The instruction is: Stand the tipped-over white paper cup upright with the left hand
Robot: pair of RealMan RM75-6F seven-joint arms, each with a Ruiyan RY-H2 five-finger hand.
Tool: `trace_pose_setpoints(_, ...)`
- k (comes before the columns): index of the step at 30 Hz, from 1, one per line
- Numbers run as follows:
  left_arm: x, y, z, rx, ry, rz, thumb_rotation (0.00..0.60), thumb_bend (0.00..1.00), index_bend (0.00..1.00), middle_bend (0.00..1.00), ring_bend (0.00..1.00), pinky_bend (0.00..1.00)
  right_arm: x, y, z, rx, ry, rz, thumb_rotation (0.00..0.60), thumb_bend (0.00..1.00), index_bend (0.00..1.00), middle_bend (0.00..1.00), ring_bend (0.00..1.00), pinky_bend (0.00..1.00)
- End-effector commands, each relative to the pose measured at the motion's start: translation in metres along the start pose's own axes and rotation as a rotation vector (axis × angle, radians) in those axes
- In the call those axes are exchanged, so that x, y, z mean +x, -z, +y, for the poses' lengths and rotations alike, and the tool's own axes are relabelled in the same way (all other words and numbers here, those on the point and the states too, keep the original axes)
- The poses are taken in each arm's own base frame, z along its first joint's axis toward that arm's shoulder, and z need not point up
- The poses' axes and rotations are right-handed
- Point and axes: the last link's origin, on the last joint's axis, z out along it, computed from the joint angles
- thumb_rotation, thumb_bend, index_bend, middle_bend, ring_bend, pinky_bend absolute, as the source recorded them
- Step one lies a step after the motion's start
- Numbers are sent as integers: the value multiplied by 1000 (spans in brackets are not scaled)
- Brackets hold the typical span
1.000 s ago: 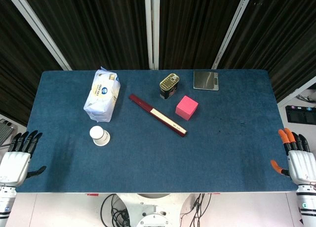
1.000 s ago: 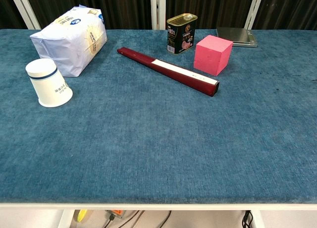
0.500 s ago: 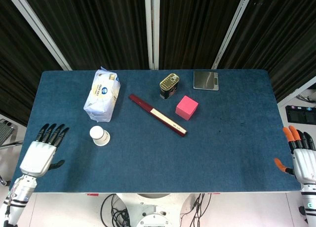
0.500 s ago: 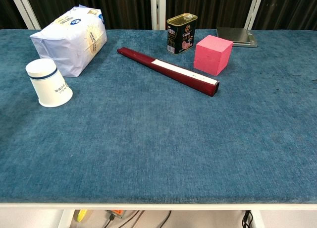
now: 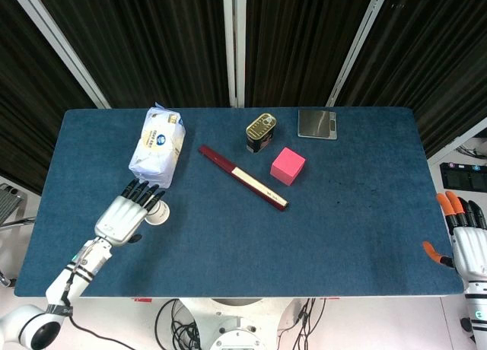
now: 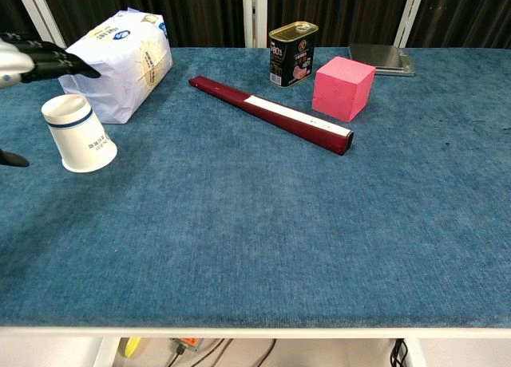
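The white paper cup, with a blue band, rests on the blue table cloth at the left, its wide end down and its narrow end up. My left hand hovers just left of the cup; its dark fingers spread above the cup and the thumb stays low on the left. Nothing is held, and I cannot tell whether the fingers touch the cup. My right hand hangs open beyond the table's right edge.
A white bag lies just behind the cup. A dark red bar, a tin can, a pink cube and a small grey scale sit further right and back on the table.
My left hand has swung from beyond the table's left edge over the cloth to the cup. The cup has not moved. The right hand has drifted slightly outward.
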Motion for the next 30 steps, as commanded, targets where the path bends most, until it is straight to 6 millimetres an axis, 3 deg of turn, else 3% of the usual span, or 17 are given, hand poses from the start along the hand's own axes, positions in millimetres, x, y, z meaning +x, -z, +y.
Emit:
trace_pose_setpoints(1, -2, -16, 1, 4, -23, -33, 600, 58, 15, 31, 0, 46, -2, 0, 1, -1, -1, -6, 600, 172, 0, 0, 0, 0)
trace_pose_setpoints(7, -8, -24, -4, 30, -93, -75, 600, 68, 31, 49, 0, 45, -3, -1, 2, -6, -3, -12, 600, 173, 0, 0, 0, 0)
trace_pose_setpoints(17, -10, -32, 1, 13, -138, -51, 600, 112, 141, 185, 4, 61, -7, -3, 7, -29, -6, -32, 600, 173, 0, 0, 0, 0)
trace_pose_setpoints(24, -11, -41, 2, 0, -201, 9, 600, 150, 278, 350, 131, 156, -9, -4, 7, -32, 0, -51, 600, 173, 0, 0, 0, 0)
trace_pose_setpoints(30, -11, -43, 1, -3, -201, 27, 600, 169, 372, 440, 173, 164, -9, -5, 9, -42, 3, -61, 600, 174, 0, 0, 0, 0)
